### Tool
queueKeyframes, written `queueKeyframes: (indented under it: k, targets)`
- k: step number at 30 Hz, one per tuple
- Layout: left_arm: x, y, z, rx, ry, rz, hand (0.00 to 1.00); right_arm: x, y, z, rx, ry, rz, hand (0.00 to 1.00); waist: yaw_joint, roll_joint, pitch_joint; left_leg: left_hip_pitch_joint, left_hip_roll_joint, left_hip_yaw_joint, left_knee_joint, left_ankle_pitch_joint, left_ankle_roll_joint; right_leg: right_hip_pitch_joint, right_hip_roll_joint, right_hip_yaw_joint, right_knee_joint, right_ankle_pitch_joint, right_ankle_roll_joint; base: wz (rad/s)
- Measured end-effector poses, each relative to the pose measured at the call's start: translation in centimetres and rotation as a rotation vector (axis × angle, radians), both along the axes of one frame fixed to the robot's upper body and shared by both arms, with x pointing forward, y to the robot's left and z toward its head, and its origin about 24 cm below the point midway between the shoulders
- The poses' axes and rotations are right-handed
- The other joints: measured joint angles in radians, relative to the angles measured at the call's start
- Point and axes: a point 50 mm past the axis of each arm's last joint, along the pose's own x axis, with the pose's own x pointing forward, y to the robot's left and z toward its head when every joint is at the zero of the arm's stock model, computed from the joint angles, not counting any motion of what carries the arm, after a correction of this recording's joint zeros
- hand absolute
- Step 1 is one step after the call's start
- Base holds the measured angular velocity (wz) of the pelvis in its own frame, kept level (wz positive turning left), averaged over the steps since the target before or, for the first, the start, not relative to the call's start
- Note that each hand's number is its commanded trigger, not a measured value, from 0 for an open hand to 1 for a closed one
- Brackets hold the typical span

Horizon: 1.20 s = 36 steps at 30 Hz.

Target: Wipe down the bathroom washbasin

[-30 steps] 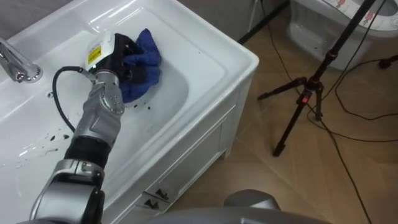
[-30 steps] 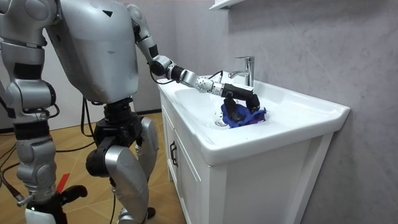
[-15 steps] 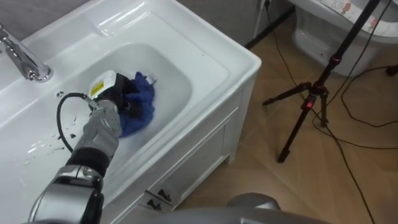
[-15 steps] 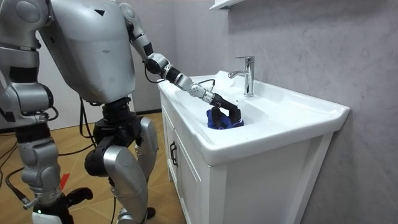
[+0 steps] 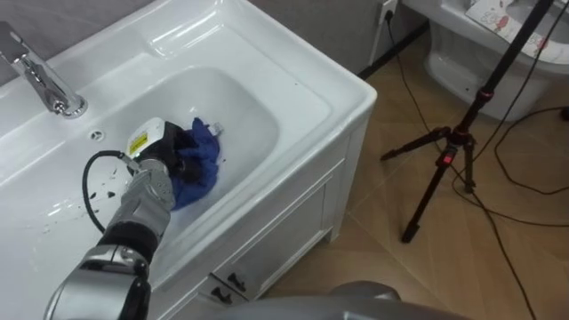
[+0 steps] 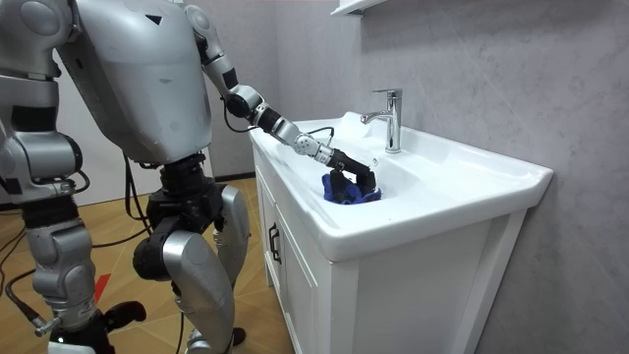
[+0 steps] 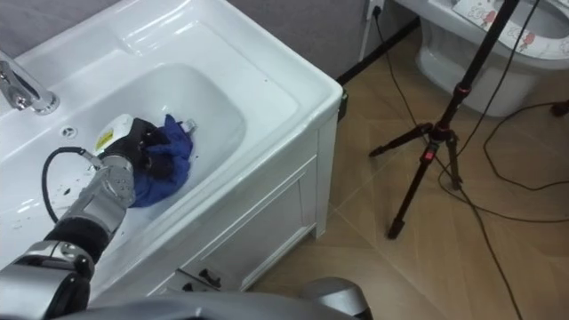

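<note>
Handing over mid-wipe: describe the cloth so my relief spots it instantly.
Find the white vanity basin with the chrome faucet at its back. In its bowl, gripped by the robot's black left hand, sits a crumpled cloth: the one deep-blue thing against white porcelain.

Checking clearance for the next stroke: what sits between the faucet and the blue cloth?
In the left eye view, the left hand, curled on the blue cloth, lies toward the faucet; past it, white basin ledge with a small hole.

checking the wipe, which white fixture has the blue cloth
The basin with the faucet: the left robot hand holds the blue cloth in its bowl. The toilet has none.
</note>
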Motion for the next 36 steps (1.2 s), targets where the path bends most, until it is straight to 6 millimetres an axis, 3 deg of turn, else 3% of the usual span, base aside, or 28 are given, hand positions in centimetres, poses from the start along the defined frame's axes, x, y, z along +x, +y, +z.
queueKeyframes:
  k: [4, 11, 14, 18, 22, 24, 36]
  targets:
    - [-0.3, 0.3, -0.2, 0.012, -0.006, 0.022, 1.0, -0.4, -0.1, 0.1, -0.01, 0.001, -0.002, 0.0, 0.01, 0.002, 0.0001, 0.004, 0.001, -0.002, -0.002, 0.0, 0.0, 0.007, 0.0, 0.0, -0.001, 0.006, -0.003, -0.07]
    - [-1.1, 3.1, -0.3, 0.043, 0.026, 0.112, 1.0, -0.8, -0.8, 0.3, -0.036, -0.015, -0.071, 0.0, 0.009, 0.014, -0.0028, 0.008, 0.003, -0.001, -0.005, 0.0, 0.0, 0.005, 0.006, 0.005, 0.001, 0.008, -0.006, -0.03]
    - [-1.9, 5.6, 0.0, 0.118, 0.066, 0.149, 1.0, -0.9, -1.5, 0.5, -0.071, -0.027, -0.107, 0.0, 0.011, 0.027, -0.0037, -0.001, 0.004, 0.0, -0.004, -0.001, -0.001, -0.005, 0.007, 0.005, 0.003, 0.01, -0.007, -0.02]
    - [-2.7, 9.5, 1.4, 0.249, 0.1, 0.218, 1.0, -1.3, -2.0, 0.7, -0.087, -0.016, -0.115, 0.0, 0.04, 0.041, 0.0005, -0.015, 0.005, 0.0, -0.004, -0.001, -0.001, -0.018, 0.007, 0.002, 0.002, 0.013, -0.009, 0.0]
    - [-3.1, 12.0, 2.6, 0.334, 0.159, 0.235, 1.0, -1.5, -2.8, 1.0, -0.108, -0.001, -0.112, 0.0, 0.065, 0.071, -0.0005, -0.019, 0.004, 0.0, -0.004, -0.001, -0.001, -0.02, 0.004, 0.0, -0.002, 0.016, -0.007, 0.02]
    - [-3.3, 12.8, 3.1, 0.352, 0.181, 0.242, 1.0, -0.9, -3.0, 1.1, -0.114, -0.013, -0.107, 0.0, 0.067, 0.076, 0.0034, -0.021, 0.004, 0.0, -0.003, -0.001, -0.001, -0.02, 0.003, -0.004, -0.001, 0.016, -0.007, 0.07]
    - [-3.7, 13.5, 3.1, 0.33, 0.29, 0.233, 1.0, -0.4, -3.6, 1.3, -0.162, -0.03, -0.098, 0.0, 0.073, 0.075, 0.0071, -0.041, 0.001, -0.017, 0.006, -0.001, -0.001, -0.028, -0.009, -0.03, 0.002, 0.012, -0.002, 0.08]
